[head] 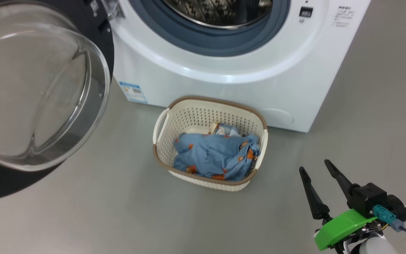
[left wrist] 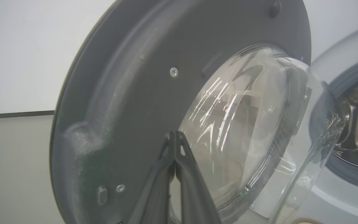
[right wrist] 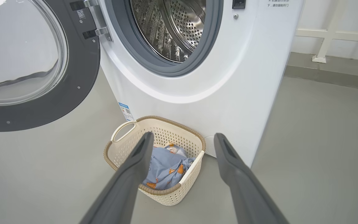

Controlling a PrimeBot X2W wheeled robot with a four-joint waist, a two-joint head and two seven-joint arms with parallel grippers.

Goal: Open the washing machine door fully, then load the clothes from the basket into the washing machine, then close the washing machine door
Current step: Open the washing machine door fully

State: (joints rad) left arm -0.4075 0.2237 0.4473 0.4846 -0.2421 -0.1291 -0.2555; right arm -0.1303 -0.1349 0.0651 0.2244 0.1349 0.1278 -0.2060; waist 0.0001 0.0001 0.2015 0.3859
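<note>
The washing machine door [head: 37, 91] was shown swung open to the left of the washing machine [head: 224, 88], with the steel drum [right wrist: 172, 28] exposed. The basket [head: 196, 109] was set on the floor [head: 83, 211] just before the machine's front, the clothes [head: 213, 155] heaped inside it. The left claw [left wrist: 174, 134] was seen pressed closed on nothing, before the door's dark inner face; contact could not be judged. The right claw [head: 314, 165] was held spread wide and empty, right of the basket and apart from it.

The washing machine door [head: 41, 88] is swung wide open; blue printed clothes [head: 217, 155] are heaped in the cream basket [head: 164, 141] before the white washing machine [head: 224, 84]
</note>
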